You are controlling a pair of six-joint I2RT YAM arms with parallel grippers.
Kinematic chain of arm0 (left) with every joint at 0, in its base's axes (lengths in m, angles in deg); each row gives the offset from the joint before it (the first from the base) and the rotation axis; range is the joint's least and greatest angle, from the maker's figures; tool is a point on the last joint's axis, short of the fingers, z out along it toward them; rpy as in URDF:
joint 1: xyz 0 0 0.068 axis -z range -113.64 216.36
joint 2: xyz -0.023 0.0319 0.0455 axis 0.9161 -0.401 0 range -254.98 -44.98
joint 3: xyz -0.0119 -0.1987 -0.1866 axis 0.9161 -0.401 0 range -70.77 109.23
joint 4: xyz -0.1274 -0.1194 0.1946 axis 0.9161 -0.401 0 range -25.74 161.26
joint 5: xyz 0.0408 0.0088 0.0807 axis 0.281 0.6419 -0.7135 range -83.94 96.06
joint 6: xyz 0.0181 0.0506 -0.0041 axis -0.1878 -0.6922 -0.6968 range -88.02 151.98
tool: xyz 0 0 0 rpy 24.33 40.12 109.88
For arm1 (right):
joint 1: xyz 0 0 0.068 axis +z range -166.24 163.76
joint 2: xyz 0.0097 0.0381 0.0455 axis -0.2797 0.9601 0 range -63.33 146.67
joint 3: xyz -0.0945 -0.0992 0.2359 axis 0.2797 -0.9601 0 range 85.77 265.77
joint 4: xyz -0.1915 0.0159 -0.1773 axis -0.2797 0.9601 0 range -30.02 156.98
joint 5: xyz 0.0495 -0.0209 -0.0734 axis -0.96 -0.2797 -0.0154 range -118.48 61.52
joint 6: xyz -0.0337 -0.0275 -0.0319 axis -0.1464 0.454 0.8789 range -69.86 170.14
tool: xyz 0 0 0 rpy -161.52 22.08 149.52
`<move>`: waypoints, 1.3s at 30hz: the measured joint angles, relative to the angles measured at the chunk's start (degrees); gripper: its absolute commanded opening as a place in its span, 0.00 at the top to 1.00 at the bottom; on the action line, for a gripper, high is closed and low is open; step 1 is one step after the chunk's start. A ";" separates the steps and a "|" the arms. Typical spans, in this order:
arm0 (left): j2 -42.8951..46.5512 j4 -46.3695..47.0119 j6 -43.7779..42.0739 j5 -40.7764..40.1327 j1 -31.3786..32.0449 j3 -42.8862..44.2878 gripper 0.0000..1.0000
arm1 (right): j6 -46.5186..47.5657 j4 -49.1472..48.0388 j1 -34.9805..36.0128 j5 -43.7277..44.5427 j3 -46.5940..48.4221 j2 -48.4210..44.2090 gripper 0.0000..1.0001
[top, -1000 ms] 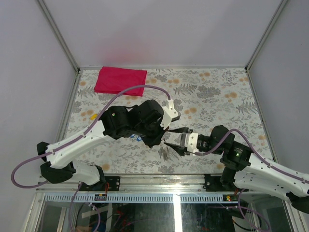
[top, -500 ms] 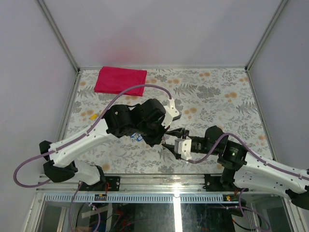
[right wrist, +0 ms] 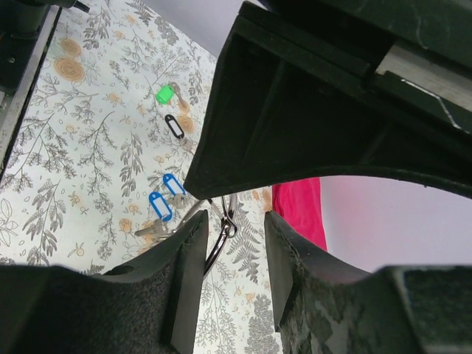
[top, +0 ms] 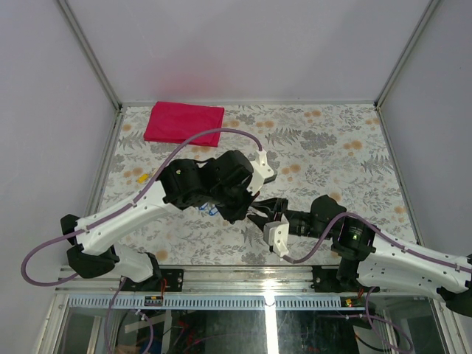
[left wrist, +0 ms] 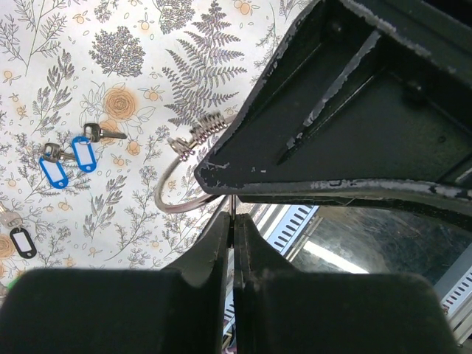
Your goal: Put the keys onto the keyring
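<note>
Step in hand: the keyring [left wrist: 160, 195] is being held up above the worktop [top: 332, 140] for a two-handed hold. No key is threaded yet, so the task is judged barely begun.
Left hand [left wrist: 232, 221]: clenched, with the ring's thin wire pinched between its tips.
Right hand [right wrist: 234, 230]: released, fingers apart. The hanging ring is framed in the gap and nothing is gripped.
Keys [left wrist: 53, 171]: both blue-headed keys are left lying side by side on the worktop, off to one side of the ring and apart from both hands.
Next move: it is judged that the ring's coil has to be steadied or prised open by the right hand. A fine, square closure on thin wire is called for.
Changed since a second ago: the right hand has been rolled over and pushed in closer to the left hand. The left arm is hardly shifted.
</note>
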 measured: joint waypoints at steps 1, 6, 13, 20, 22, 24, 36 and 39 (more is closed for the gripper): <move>-0.04 0.00 -0.02 0.00 -0.04 0.02 1.00 | 0.39 -0.04 0.13 0.07 -0.09 0.00 0.57; -0.33 -0.17 0.00 0.22 -0.11 0.83 1.00 | 1.97 -0.15 0.63 0.48 -0.55 0.11 0.56; -0.74 -0.22 0.00 0.50 -0.13 1.44 1.00 | 3.19 -0.96 1.31 1.55 -0.74 1.25 0.64; -0.92 -0.24 0.00 0.63 -0.13 1.44 1.00 | 3.69 -1.36 1.62 1.88 -0.76 1.51 0.79; -0.94 -0.24 -0.02 0.63 -0.13 1.46 0.98 | 3.78 -1.38 1.62 2.03 -0.79 1.51 0.86; -0.94 -0.31 -0.02 0.63 -0.13 1.51 0.93 | 3.91 -1.25 1.64 2.03 -0.90 1.51 0.93; 4.42 4.42 -0.17 0.61 -0.13 0.17 0.63 | -3.17 -0.76 1.86 5.46 -0.94 0.61 1.00; 10.21 9.51 0.50 -0.83 -0.13 -3.02 0.60 | -7.08 -0.61 1.86 7.34 -0.92 -0.26 1.00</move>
